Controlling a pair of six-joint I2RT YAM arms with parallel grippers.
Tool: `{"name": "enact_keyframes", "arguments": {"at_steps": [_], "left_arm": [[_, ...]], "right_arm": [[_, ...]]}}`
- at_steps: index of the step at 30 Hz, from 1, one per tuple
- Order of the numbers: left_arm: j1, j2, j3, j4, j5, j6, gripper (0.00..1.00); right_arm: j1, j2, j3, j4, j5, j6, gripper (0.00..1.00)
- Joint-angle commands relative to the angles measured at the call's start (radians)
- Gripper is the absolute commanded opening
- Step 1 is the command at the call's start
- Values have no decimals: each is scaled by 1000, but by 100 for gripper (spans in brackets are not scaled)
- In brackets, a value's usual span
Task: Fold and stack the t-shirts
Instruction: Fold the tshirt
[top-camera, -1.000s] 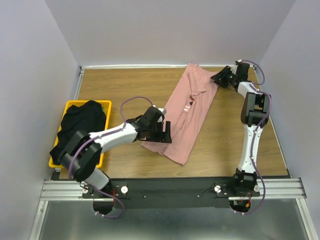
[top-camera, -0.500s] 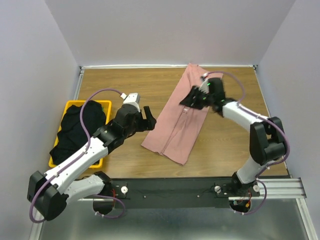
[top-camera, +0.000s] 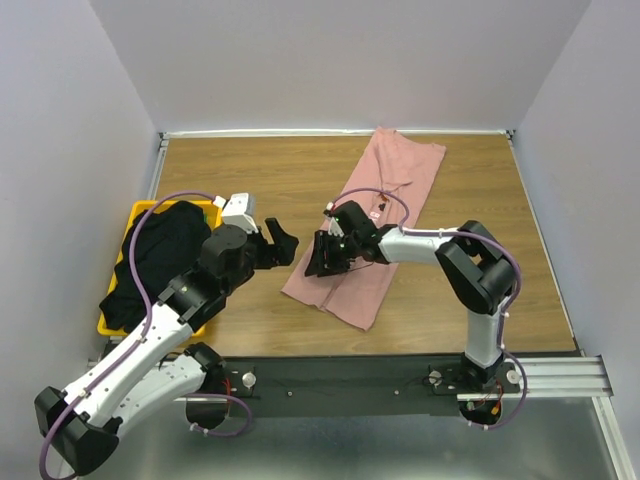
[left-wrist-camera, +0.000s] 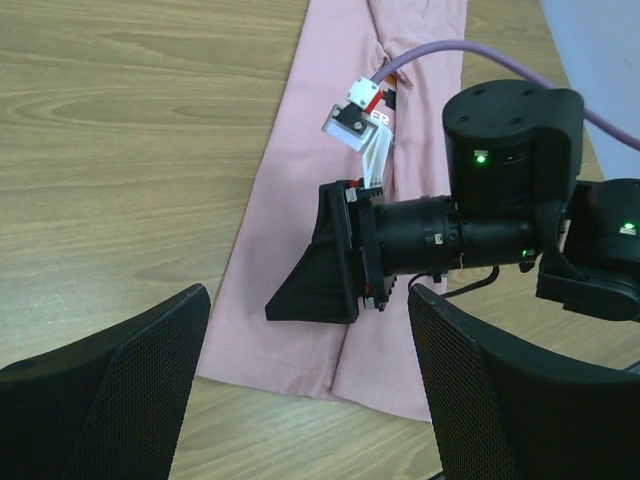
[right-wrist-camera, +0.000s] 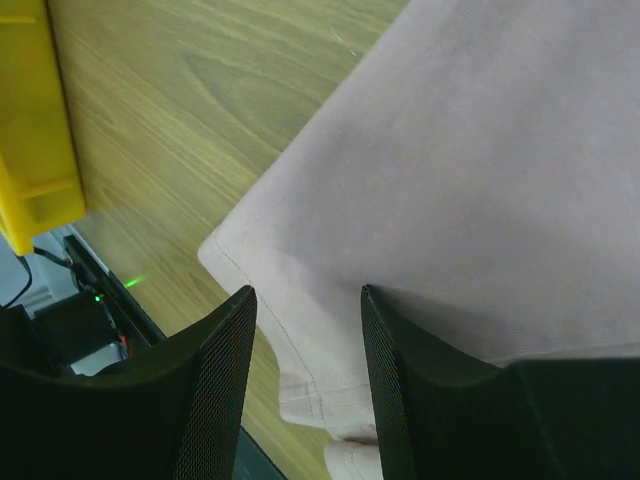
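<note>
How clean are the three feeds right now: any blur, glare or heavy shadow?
Top external: even light, sharp, no glare. Left wrist: pink t-shirt crisp, left fingers very dark at the bottom edge. Right wrist: the shirt is sharp, right fingers dark, casting a soft shadow on it.

Pink t-shirt (top-camera: 405, 175) folded lengthwise, black t-shirt (top-camera: 160, 245) heaped in basket (top-camera: 138, 210)

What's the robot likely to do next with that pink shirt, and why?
Probably lower the right gripper and pinch the near hem of the pink shirt to fold it over: its fingers stand open right over that corner, the shirt is folded only lengthwise, and the left gripper hovers open beside it.
</note>
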Motion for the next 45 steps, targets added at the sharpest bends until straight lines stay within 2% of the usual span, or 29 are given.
{"name": "enact_keyframes", "arguments": {"at_steps": [1,4,10,14,16,20,23,27,34,39,45], "left_arm": [[7,13,-24,-21,27,-13,88],[4,56,-23,-38,70,-1,88],[4,148,-23,-52,180,13,87],[-20,226,-24,-75,257,8,85],[-40,248,-23,-85,262,-1,85],[-106,318,-8,-113,257,-22,85],[-151,369,12,-133,234,-36,85],[-208,440,55,-147,216,-32,85],[-246,567,112,-159,194,-10,80],[-267,633,141,-173,162,-2,80],[-277,673,158,-165,151,4,80]], "right_arm": [[3,-14,-10,-122,61,-10,54],[3,-55,-57,-242,137,-60,54],[1,-221,-186,-360,219,-99,54],[1,-429,-214,-385,215,-102,55],[1,-509,-217,-425,242,-78,55],[1,-623,-227,-630,463,-10,55],[0,-696,-281,-748,561,54,55],[1,-780,-388,-851,553,154,54],[1,-808,-471,-885,531,229,52],[0,-781,-517,-801,465,223,50],[1,-770,-536,-772,497,239,49]]}}
